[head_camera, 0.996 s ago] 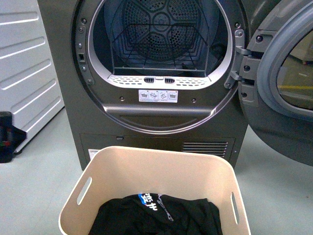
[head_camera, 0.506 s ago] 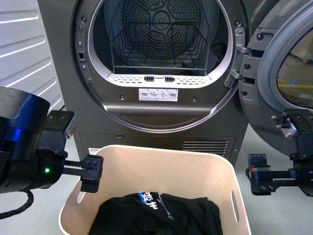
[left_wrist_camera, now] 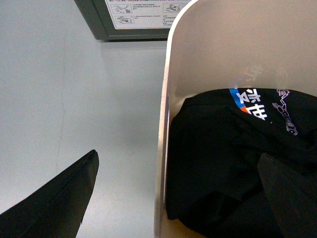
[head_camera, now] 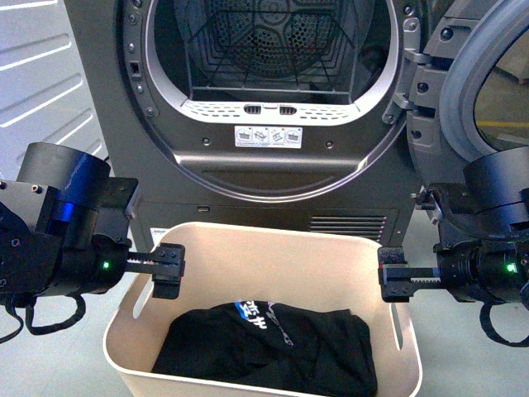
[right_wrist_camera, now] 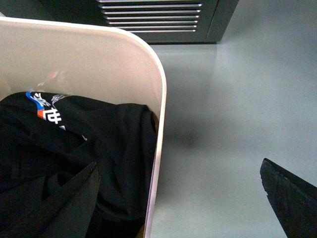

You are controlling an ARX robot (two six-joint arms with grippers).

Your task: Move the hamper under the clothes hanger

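The left gripper [left_wrist_camera: 177,154] is spread wide. Its fingers [left_wrist_camera: 59,198] straddle one short wall of the hamper [head_camera: 273,265], one outside over the floor [left_wrist_camera: 74,99] and one inside above the black garment [head_camera: 273,347]. The right gripper [right_wrist_camera: 178,162], equally wide, straddles the opposite wall.

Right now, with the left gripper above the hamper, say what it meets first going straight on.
Likely the hamper: its rim lies between the left gripper's open fingers, so the wall would slip into the gap. The inner finger would then reach the black garment. Depth is unclear.
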